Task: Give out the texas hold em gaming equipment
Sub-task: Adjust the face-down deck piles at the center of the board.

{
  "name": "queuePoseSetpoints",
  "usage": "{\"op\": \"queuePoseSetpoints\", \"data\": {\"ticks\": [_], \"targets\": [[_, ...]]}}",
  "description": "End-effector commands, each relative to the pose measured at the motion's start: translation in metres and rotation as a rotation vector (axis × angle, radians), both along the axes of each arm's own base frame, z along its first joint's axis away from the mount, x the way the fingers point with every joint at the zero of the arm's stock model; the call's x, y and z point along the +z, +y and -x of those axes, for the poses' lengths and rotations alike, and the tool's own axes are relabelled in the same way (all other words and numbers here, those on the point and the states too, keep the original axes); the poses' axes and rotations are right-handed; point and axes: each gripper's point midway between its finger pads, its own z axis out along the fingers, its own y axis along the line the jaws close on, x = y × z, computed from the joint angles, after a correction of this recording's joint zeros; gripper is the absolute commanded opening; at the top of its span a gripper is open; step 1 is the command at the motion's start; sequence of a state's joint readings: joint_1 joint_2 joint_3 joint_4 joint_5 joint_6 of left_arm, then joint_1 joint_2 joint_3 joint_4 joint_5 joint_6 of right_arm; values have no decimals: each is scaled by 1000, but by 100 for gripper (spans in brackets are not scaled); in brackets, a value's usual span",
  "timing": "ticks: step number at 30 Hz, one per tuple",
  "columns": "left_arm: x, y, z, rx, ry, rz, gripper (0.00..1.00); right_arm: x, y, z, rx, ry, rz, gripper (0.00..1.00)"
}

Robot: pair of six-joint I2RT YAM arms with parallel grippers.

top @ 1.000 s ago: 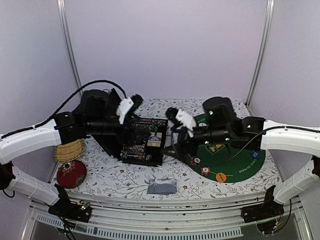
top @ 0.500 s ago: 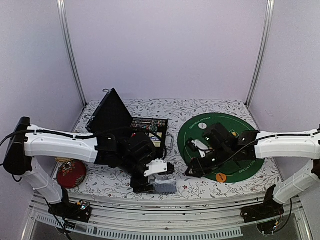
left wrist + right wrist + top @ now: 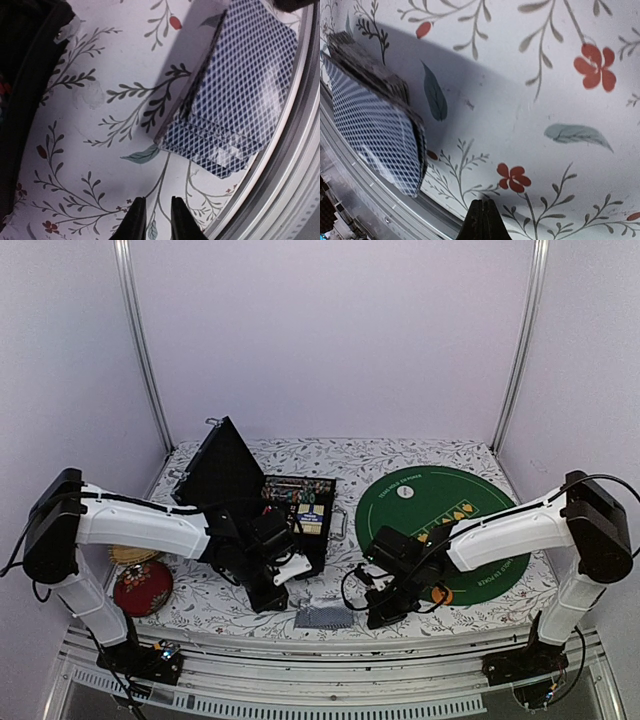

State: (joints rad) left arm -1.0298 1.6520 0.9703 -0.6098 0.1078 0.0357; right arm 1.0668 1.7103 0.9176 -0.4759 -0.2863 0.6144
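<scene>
Both empty: L end effector (image 3: 153, 215) ajar, R (image 3: 482, 216) shut

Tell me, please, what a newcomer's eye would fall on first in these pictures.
The left claw and right claw hang low on either side of the deck of playing cards, which lies slightly fanned at the near edge of the table; neither holds anything. Behind the left claw stands the open black case, lid raised. The green felt mat spreads at right, with a white disc near its far rim.
</scene>
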Motion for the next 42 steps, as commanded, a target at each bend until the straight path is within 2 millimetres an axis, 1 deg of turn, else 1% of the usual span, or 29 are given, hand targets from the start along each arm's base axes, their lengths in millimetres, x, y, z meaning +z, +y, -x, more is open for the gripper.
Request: {"op": "queuePoseSetpoints", "data": {"ticks": [1,3,7,10,14,17,23,30,33,34,36,39,40,42], "targets": [[-4,-10,-2,71,53,75,20,-1,18,-14,-10,-19,-35,2],[-9,-14,3,73,91,92,18,-3,18,-21,-17,-23,-34,2],[-19,-13,11,75,138,87,17,-5,15,-34,-36,-65,-13,2],[-20,-18,16,62,169,115,17,-7,22,-34,-10,-61,-24,2],[-18,-25,23,40,205,155,16,-5,36,-28,40,-64,-35,2],[-17,-28,23,36,208,171,16,-2,45,-27,58,-58,-57,2],[-19,-30,24,29,208,180,16,0,56,-35,66,-70,-59,2],[-18,-31,20,30,200,191,16,3,59,-37,65,-75,-68,2],[-16,-30,17,41,195,194,16,1,60,-35,76,-63,-68,2],[-15,-29,15,48,191,192,16,0,59,-34,77,-60,-67,2],[-12,-24,11,69,181,178,17,-1,51,-36,64,-62,-54,2],[-4,-17,3,108,152,153,21,3,31,-50,-1,-80,-54,3],[-1,-16,2,117,145,147,22,7,27,-53,-16,-89,-69,3],[6,-14,-2,127,129,140,26,18,29,-53,-16,-90,-115,4]]}}
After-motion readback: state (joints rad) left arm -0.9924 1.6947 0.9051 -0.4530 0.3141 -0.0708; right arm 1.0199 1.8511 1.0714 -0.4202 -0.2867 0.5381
